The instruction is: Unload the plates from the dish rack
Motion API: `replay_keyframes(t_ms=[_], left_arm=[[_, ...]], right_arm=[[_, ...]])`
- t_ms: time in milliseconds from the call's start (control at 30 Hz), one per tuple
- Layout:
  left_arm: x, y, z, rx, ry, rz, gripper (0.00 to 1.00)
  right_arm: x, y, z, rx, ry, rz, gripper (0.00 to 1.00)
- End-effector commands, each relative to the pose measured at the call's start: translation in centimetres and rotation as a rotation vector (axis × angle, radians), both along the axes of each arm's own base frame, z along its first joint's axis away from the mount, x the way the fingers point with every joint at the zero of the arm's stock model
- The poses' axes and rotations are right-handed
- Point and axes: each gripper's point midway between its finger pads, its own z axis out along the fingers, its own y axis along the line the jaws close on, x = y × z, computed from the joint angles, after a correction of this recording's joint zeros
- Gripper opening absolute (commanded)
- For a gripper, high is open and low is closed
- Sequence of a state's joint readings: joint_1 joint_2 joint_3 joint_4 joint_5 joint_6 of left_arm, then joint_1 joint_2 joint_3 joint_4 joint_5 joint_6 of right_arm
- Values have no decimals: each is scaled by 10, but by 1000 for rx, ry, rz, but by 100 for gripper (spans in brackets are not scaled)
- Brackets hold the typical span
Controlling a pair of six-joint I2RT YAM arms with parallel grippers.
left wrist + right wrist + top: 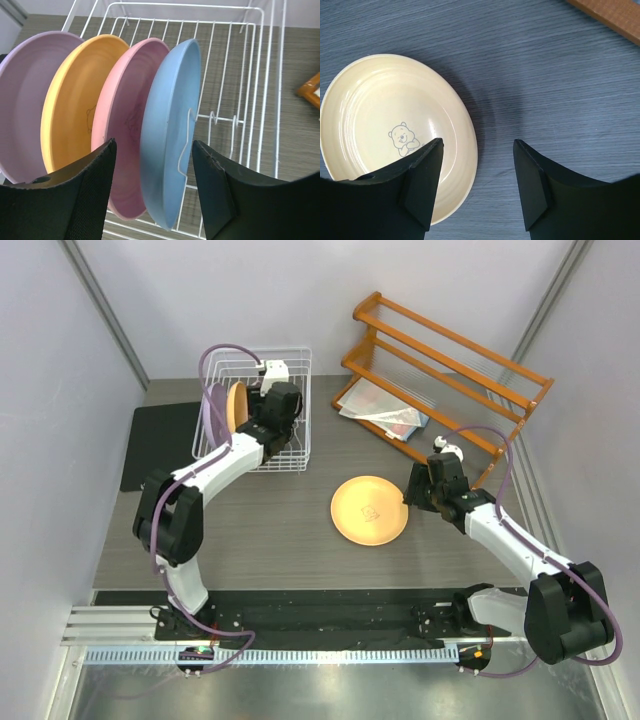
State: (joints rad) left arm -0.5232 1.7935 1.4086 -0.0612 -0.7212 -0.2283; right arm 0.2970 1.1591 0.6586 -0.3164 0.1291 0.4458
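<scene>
The white wire dish rack [290, 355] stands at the back left. In the left wrist view four plates stand on edge in the rack [185, 6]: lilac [25, 100], yellow [75, 100], pink [122, 110] and light blue [170, 125]. My left gripper [154, 145] is open, its fingers straddling the lower rim of the light blue plate without touching it; it shows inside the rack in the top view [258, 420]. The orange plate [369, 510] lies flat on the table. My right gripper [477, 142] is open and empty just above that plate's [385, 115] right edge, also seen from above [412, 488].
An orange wooden slatted shelf rack [450, 360] stands at the back right with flat packets [385, 410] under it. A black mat [160, 440] lies left of the dish rack. Grey walls close in both sides.
</scene>
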Motion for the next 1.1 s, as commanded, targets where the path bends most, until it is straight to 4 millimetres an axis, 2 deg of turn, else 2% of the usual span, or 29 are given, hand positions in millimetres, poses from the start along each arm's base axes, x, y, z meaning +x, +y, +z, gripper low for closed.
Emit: replay_keyframes(t_ms=[0,133,167,233,267,433,467,567,700,800,833,1067], left_arm=[[7,14,20,48,-54,106,61],[7,17,18,66,-52,124,47],[7,17,18,69,-53,128,40],[7,19,18,77,-53,136,32],[7,19,20,78,-56,137,24],[6,17,26,81,-72,133,8],[7,16,28,87,-75,132,0],[4,13,37,120,-87,135,0],[-1,4,58,196,-126,150,0],[-5,1,70,297,-138,187,0],[-4,-1,68,323,-137,197,0],[-16,-3,92,421,-180,291,0]], right_arm=[[15,-2,19,-15,-59,-7,63],[16,-2,16,-22,-51,-7,60],[17,-2,17,-23,-49,-7,60],[17,-1,16,-21,-47,-5,59],[17,-1,16,-20,-46,-6,59],[16,-1,11,-24,-29,0,59],[17,-1,10,-25,-27,0,59],[16,0,11,-20,-29,2,62],[17,-2,17,-22,-52,-4,80],[16,-4,21,-29,-65,-11,85],[16,-5,22,-30,-67,-15,85],[13,-8,25,-37,-73,-28,87]])
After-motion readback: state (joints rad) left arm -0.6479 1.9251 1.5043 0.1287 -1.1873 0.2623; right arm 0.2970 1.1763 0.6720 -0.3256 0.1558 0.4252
